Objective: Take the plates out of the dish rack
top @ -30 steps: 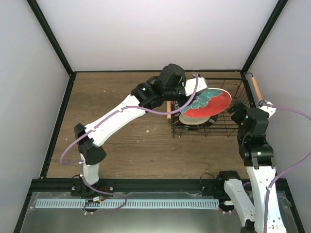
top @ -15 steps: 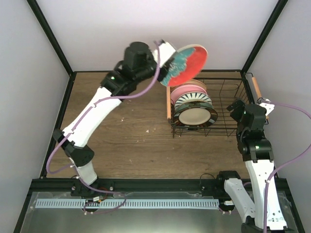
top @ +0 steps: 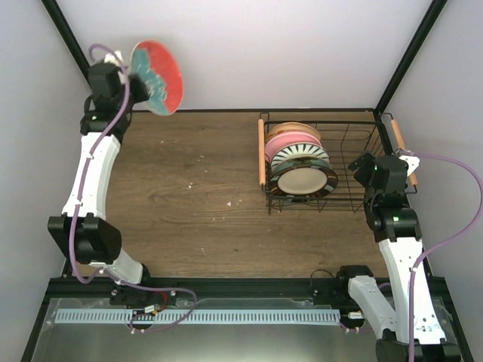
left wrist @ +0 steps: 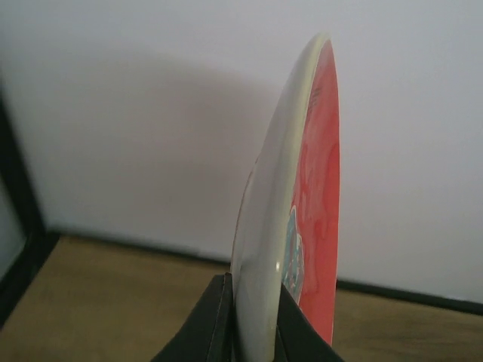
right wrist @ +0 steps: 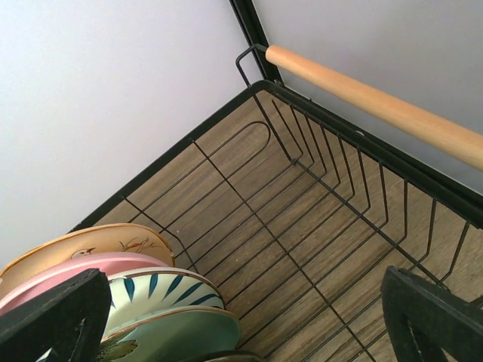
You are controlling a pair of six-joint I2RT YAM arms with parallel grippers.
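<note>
High over the far-left corner of the counter (top: 189, 181): the red plate with teal flowers (top: 157, 77), out of the dish rack (top: 355, 197) and well apart from it. Pinched at its rim by the left jaws, closed tight on it, at the end of the raised left arm (top: 94, 166). Seen edge-on and nearly upright from the left wrist, pale underside to the left, red face to the right. Dark fingers (left wrist: 204, 328) pressed against both sides of the rim at the bottom of that view.

In the left part of the rack: five plates standing on edge, packed face to face.
- Farthest back, the tan floral plate (top: 290, 127).
- Next, the pink plate (top: 290, 141).
- Then the white plate with dark radial stripes (top: 300, 157).
- Next, the mint green plate (top: 306, 179).
- Nearest the arms, the dark-rimmed plate with a pale centre.

Right part of the rack: bare black wire over the wooden counter. Along the rack's two short sides, the left wooden handle (top: 262, 154) and the right wooden handle (top: 400, 142).

Right arm (top: 392, 226) reaching to the rack's right end. Right jaws hanging over that bare wire part, spread wide, gripping nothing. Black fingers (right wrist: 53, 317) at the two bottom corners of the right wrist view, with the plates just beside the left one.
</note>
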